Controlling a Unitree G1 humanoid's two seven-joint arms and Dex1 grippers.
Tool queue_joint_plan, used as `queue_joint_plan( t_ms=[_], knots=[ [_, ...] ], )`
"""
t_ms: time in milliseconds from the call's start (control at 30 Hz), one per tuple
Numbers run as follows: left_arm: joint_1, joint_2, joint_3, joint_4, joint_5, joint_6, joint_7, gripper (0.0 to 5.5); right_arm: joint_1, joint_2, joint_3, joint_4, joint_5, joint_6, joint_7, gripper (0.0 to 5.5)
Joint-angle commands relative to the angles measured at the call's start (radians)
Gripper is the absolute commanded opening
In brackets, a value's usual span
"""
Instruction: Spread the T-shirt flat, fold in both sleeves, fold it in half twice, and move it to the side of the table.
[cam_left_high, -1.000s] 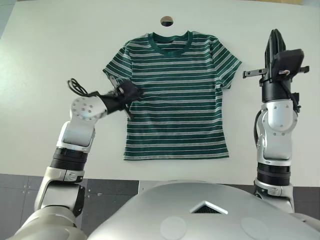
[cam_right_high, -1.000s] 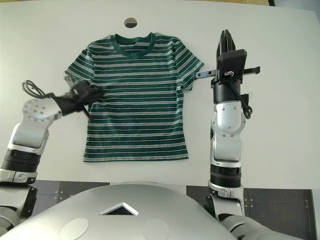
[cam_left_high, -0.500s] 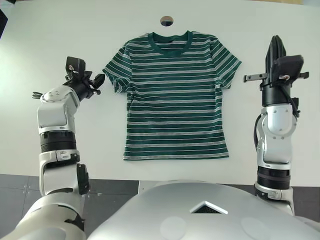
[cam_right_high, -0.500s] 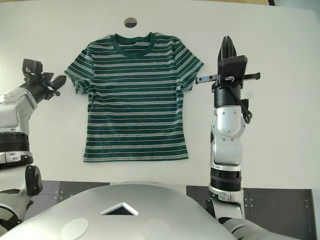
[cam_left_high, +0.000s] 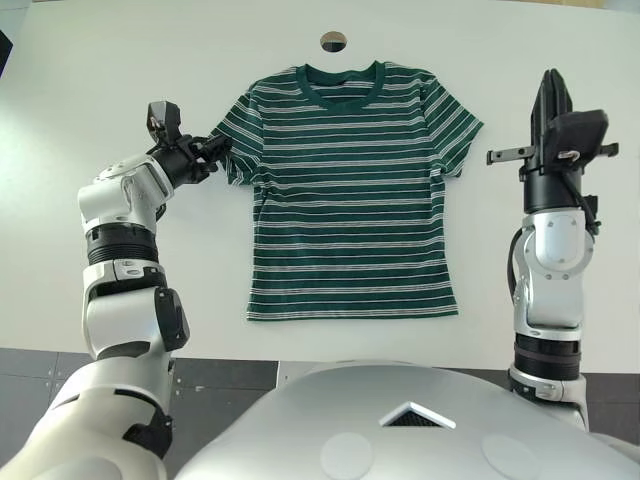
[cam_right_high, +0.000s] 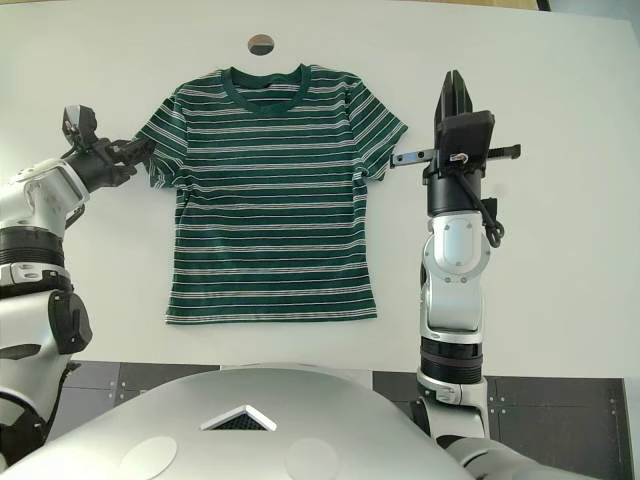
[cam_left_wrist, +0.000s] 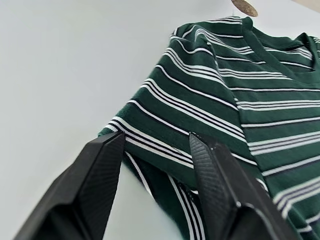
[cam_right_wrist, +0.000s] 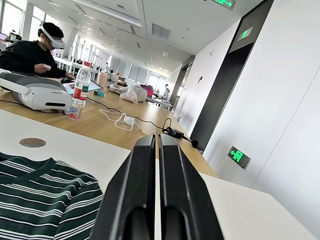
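Observation:
A dark green T-shirt (cam_left_high: 350, 190) with thin white stripes lies spread flat on the white table (cam_left_high: 100, 80), collar toward the far edge, both sleeves out. My left gripper (cam_left_high: 212, 152) is open at the edge of the left sleeve (cam_left_wrist: 165, 135), its black fingers (cam_left_wrist: 212, 175) straddling the sleeve hem just above the cloth. My right gripper (cam_left_high: 551, 95) is shut and held about level above the table, to the right of the right sleeve (cam_left_high: 455, 130), clear of the shirt.
A small round brown hole (cam_left_high: 333, 41) sits in the table just beyond the collar. Bare table surface lies to the left and right of the shirt. The table's near edge (cam_left_high: 200, 350) runs just below the shirt hem.
My left arm swung out from over the shirt's left side to the table's left, then came back in to the left sleeve edge. The right gripper hardly moved.

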Motion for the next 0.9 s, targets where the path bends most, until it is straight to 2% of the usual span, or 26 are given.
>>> queue_joint_plan(
  t_ms=[33, 133, 267, 467, 633, 800, 900],
  knots=[
    [-0.015, 0.012, -0.026, 0.045, 0.049, -0.043, 0.014, 2.40, -0.005, -0.002, 0.000, -0.012, -0.005, 0.002, 0.003, 0.10],
    [-0.006, 0.007, -0.048, 0.066, 0.073, -0.069, 0.006, 2.40, -0.002, -0.002, 0.003, -0.008, -0.006, 0.000, 0.004, 0.10],
    [0.019, 0.013, -0.059, -0.003, 0.096, -0.132, 0.007, 1.73, 0.003, -0.003, 0.004, -0.014, -0.004, -0.001, 0.007, 0.10],
    [0.082, 0.044, -0.044, -0.221, 0.117, -0.226, 0.026, 1.73, 0.009, 0.003, 0.021, -0.008, -0.012, -0.004, 0.006, 0.10],
    [0.052, 0.036, -0.080, -0.116, 0.133, -0.190, 0.007, 1.73, 0.007, 0.003, 0.027, -0.005, -0.010, -0.001, 0.007, 0.10],
    [0.019, 0.016, -0.130, -0.007, 0.162, -0.172, -0.018, 2.54, 0.007, 0.000, 0.027, -0.009, -0.007, 0.002, 0.009, 0.10],
    [0.010, 0.010, -0.153, 0.029, 0.180, -0.169, -0.024, 2.61, 0.004, -0.002, 0.021, -0.011, -0.004, 0.003, 0.009, 0.10]
  ],
)
